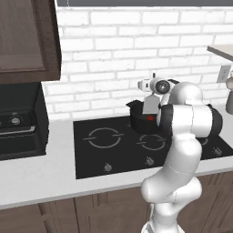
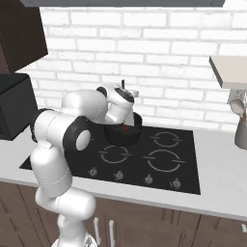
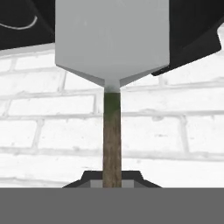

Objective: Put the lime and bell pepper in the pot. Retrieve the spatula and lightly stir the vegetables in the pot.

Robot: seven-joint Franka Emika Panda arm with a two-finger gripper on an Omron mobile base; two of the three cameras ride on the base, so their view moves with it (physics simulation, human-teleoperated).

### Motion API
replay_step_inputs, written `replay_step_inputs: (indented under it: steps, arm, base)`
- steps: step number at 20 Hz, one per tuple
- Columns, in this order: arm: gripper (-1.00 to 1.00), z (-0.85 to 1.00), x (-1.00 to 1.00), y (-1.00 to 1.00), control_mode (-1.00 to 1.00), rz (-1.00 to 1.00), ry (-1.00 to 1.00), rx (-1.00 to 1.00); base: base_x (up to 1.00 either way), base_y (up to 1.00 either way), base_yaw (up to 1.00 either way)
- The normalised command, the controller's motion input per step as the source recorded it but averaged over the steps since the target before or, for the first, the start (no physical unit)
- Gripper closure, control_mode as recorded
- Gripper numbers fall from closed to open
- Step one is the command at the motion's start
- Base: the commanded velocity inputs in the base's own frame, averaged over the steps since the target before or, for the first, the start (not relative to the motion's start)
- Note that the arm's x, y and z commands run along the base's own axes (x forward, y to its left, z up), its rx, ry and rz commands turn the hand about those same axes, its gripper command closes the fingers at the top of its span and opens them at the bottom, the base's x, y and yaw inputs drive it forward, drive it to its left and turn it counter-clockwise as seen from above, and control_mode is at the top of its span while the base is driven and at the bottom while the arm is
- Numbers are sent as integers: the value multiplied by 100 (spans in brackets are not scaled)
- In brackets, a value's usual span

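Gripper point(image 3: 112, 181) clamped on the spatula point(image 3: 112, 48), head dipping toward the pot point(image 2: 123, 131), where the pepper point(image 2: 126, 128) sits; lime unseen, stirring seemingly underway.

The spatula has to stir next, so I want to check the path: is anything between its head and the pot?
Nothing visible is. The gripper is shut on the spatula by its handle, and the flat head lies right over the dark pot, where the red bell pepper shows inside.
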Motion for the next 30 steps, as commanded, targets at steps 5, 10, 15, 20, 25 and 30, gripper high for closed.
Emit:
replay_step_inputs:
  steps: [5, 10, 15, 20, 25, 30]
  arm:
    - [100, -6, -28, 0, -100, -3, 1, 0]
    - [100, -49, -6, 2, -100, -4, 0, 0]
    - [100, -61, 10, 0, -100, -2, -1, 0]
    - [100, -28, 2, 0, -100, -1, -24, 0]
    - [100, -14, 8, 0, -100, 0, -24, 0]
    - [100, -2, -10, 0, -100, 0, -1, 0]
  base:
    - [0, 0, 0]
    - [0, 0, 0]
    - [0, 0, 0]
    - [0, 0, 0]
    - [0, 0, 0]
    - [0, 0, 0]
